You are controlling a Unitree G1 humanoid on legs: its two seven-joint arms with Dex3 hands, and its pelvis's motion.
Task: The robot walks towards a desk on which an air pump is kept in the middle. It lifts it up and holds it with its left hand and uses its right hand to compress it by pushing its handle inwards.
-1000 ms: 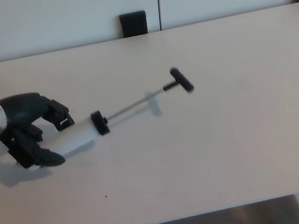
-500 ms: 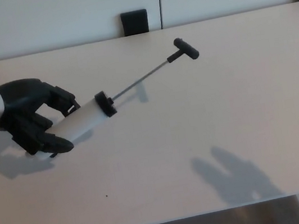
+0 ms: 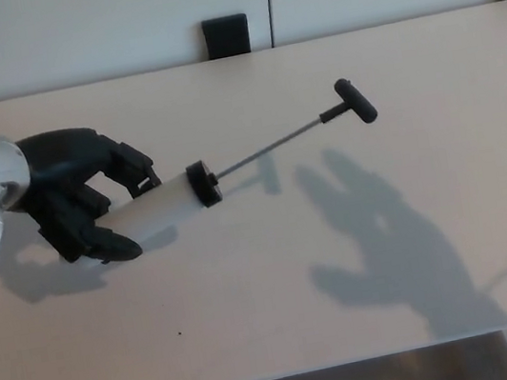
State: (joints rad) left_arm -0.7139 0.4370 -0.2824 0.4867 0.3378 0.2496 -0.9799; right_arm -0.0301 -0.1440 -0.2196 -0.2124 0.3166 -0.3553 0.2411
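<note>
1. Around the work, I see two small black blocks at the far edge of the bench [image 3: 279, 292], and a large hand-shaped shadow [image 3: 391, 236] lies on the bare top, right of centre.
2. Nothing blocks the pump [image 3: 231, 169]; my left hand [image 3: 82, 203] has its fingers [image 3: 108, 247] wrapped round the smooth white cylinder.
3. Its thin metal rod runs up-right, fully out, to a black T-shaped handle [image 3: 355, 101].

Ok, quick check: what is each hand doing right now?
Left hand: shut on the air pump, gripping its white barrel.
Right hand: not in view; only a shadow shows on the desk.
</note>
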